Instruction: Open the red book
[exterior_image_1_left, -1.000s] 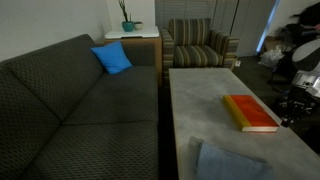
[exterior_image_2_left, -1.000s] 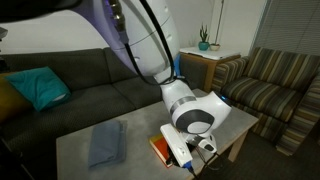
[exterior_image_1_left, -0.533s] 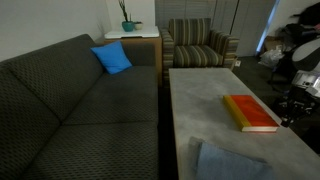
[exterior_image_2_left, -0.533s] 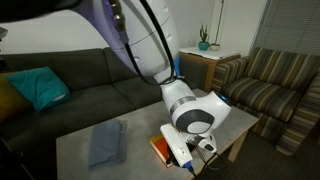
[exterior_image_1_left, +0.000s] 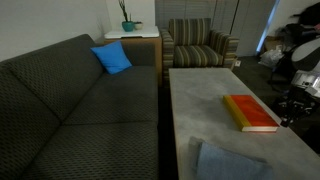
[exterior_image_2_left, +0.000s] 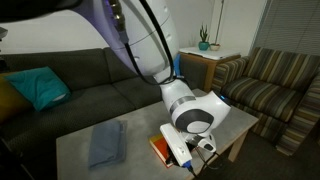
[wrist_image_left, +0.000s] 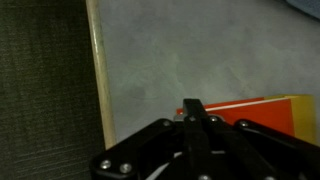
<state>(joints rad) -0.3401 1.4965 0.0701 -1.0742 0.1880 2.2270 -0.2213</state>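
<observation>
Wrist view, gripper (wrist_image_left: 192, 108) closed tight, unmoved, red book (wrist_image_left: 248, 110) unshifted

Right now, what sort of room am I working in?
Probably a living room or lounge: a dark patterned fabric sofa, a striped upholstered armchair, and a low grey table carrying the flat red-orange book.

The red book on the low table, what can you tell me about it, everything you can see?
The red book is a flat, rectangular hardcover, red-orange with a yellow strip along one long edge. It lies closed on the grey table near its edge, apart from the folded cloth. The robot's shut hand sits at the book's edge; whether it touches is unclear.
</observation>
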